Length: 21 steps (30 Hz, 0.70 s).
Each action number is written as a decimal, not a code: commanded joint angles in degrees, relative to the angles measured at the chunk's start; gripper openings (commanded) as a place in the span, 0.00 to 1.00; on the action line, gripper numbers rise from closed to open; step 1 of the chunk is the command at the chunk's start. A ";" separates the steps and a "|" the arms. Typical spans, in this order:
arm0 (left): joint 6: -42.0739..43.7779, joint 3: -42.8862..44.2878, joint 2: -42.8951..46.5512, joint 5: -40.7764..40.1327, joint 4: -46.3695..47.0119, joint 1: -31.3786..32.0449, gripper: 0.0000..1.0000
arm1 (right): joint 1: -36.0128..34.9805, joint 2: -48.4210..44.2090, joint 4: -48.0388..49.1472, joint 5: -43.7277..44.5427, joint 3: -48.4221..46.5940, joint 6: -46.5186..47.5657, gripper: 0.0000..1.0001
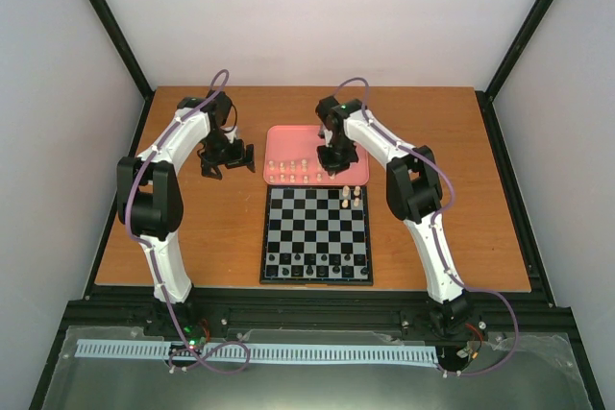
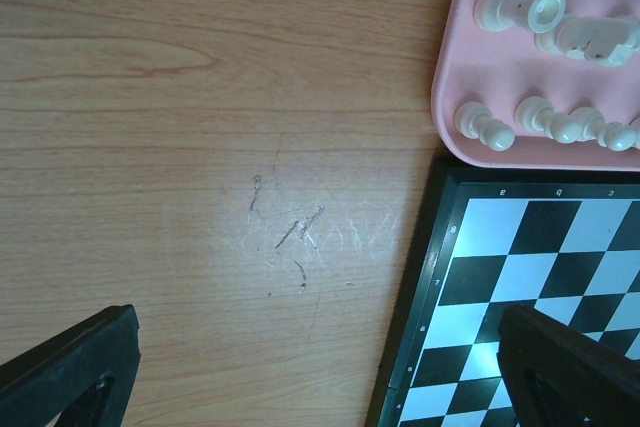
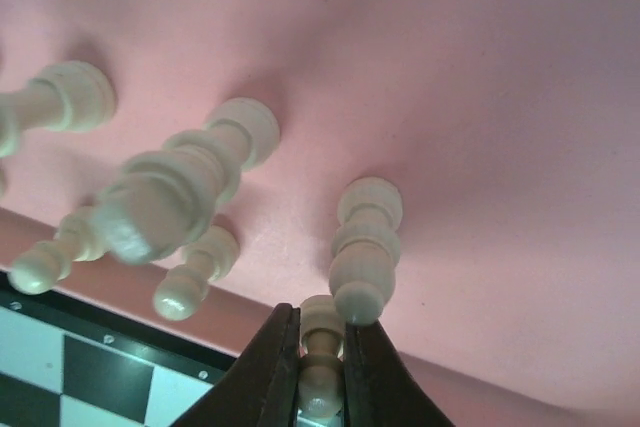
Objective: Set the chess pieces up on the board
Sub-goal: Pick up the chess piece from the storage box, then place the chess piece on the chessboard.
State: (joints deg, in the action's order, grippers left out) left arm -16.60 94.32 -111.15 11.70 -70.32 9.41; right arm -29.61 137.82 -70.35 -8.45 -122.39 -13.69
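The chequered board (image 1: pixel 317 233) lies at the table's middle with four cream pieces (image 1: pixel 352 196) on its far right squares and black pieces (image 1: pixel 317 265) along its near rows. Several cream pieces (image 1: pixel 293 172) stand in the pink tray (image 1: pixel 356 172) behind it. My right gripper (image 3: pixel 321 387) is low over the tray's near right part and shut on a cream pawn (image 3: pixel 321 362), beside a standing cream piece (image 3: pixel 365 247). My left gripper (image 1: pixel 225 159) hangs open and empty over bare wood left of the tray; its fingertips (image 2: pixel 70 372) frame the board's corner (image 2: pixel 445 277).
Black frame posts and white walls surround the table. The tray's near rim (image 3: pixel 240 307) runs just in front of the held pawn, and other cream pieces (image 3: pixel 190 182) stand close to its left. Bare wood (image 2: pixel 200 147) lies left of the board.
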 commanded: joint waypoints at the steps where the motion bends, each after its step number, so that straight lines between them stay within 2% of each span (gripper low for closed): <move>1: 1.04 0.89 2.07 -0.63 0.19 0.12 1.00 | -0.15 -4.54 -3.76 0.22 -4.25 1.53 0.04; 11: 1.02 1.65 1.51 -0.78 0.01 0.12 1.00 | -2.98 -14.41 -3.86 0.33 9.48 2.18 0.04; 21: 0.87 1.13 1.89 -0.81 0.19 0.14 1.00 | -5.90 -16.13 -0.26 0.80 17.01 1.34 0.04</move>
State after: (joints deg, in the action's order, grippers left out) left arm -16.62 94.32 -111.15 11.07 -70.32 9.41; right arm -35.27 123.72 -72.20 -8.23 -108.36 -12.03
